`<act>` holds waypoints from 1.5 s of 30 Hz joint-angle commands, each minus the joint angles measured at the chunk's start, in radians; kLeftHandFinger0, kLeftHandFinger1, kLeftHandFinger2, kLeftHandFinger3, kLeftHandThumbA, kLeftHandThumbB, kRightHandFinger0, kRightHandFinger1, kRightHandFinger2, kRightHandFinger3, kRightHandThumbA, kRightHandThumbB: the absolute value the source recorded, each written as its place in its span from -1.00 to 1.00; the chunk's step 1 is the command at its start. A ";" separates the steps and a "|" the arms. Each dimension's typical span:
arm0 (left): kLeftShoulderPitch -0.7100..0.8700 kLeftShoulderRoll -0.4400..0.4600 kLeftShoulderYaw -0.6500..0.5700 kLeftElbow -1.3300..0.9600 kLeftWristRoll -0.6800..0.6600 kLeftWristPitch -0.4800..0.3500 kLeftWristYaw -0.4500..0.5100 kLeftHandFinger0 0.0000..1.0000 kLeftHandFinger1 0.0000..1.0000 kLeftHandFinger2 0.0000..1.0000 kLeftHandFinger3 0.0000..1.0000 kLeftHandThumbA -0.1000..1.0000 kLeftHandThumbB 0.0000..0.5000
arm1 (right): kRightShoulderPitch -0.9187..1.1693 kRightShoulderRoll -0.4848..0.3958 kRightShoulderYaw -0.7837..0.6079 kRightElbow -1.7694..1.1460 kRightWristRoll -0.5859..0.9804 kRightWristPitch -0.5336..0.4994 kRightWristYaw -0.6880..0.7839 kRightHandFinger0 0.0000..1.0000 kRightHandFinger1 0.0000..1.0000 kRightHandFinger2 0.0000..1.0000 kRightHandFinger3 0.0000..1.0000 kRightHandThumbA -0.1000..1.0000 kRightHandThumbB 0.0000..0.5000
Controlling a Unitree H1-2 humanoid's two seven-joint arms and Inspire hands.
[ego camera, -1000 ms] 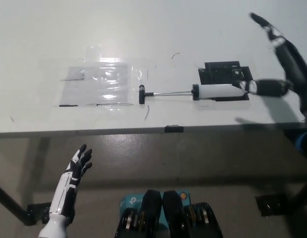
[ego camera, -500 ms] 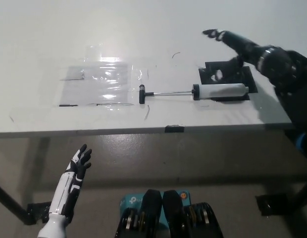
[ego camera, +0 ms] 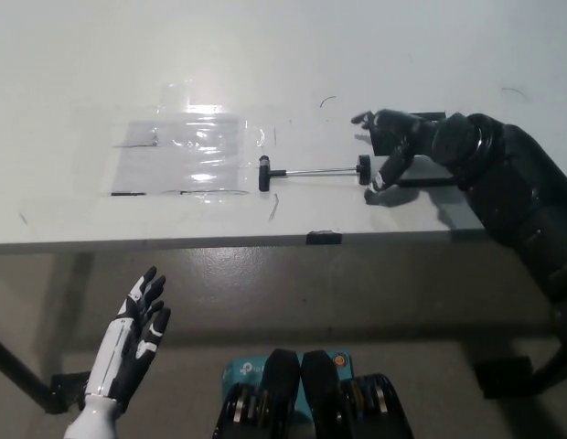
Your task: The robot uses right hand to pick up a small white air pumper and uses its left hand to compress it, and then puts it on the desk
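Note:
The air pumper lies flat on the white desk [ego camera: 82, 73]. Its thin metal rod [ego camera: 313, 171] and black T-handle [ego camera: 262, 174] point left. My black right hand [ego camera: 393, 144] has come down over the white barrel and hides nearly all of it; only a sliver of white [ego camera: 379, 175] shows under the fingers. The hand is open, with its fingers arched over the barrel and the thumb spread toward the near side. My white left hand [ego camera: 133, 340] hangs open at the lower left, below the desk's front edge and far from the pumper.
A clear plastic sheet [ego camera: 187, 155] is taped to the desk left of the handle. A black mat [ego camera: 430, 181] lies under the barrel, mostly covered by my right arm. A small black clip [ego camera: 322, 238] sits on the desk's front edge.
My right hand swung in from the far right and dropped onto the pumper's barrel, covering it. The pumper has not shifted. My left hand stayed low and turned slightly.

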 commanded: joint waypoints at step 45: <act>0.001 0.027 0.024 -0.043 -0.051 0.008 -0.019 1.00 1.00 0.90 1.00 0.55 -0.70 | 0.031 0.042 0.078 0.208 -0.147 -0.186 -0.275 -0.62 0.29 0.91 0.87 -1.00 -0.38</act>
